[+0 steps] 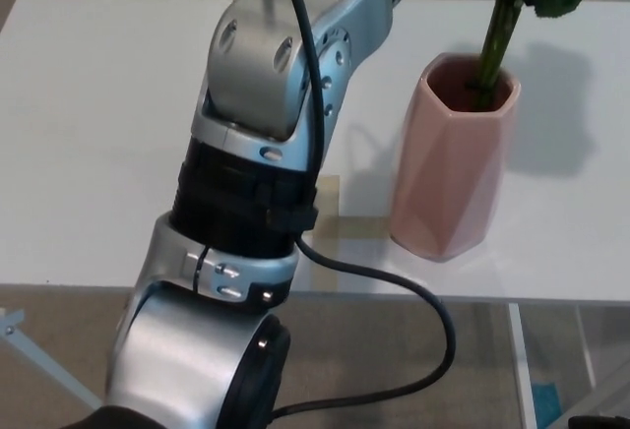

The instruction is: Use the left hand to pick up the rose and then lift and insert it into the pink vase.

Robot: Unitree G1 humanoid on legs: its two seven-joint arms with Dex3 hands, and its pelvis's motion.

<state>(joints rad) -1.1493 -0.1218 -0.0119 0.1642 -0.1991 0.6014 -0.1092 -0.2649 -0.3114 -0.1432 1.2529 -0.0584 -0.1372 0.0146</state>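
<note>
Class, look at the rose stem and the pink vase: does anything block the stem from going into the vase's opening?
Nothing visible does. The green stem already passes through the pink vase's open mouth.

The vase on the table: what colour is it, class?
Pale pink, faceted vase, seen clearly in the head view.

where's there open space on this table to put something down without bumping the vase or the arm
The widest bare patch of the white table lies left of the left arm, out to the table's left edge. A narrower strip lies right of the pink vase, partly in its shadow. Between arm and vase it is tight, with the rose stem rising overhead and the cable at the front edge.
</note>
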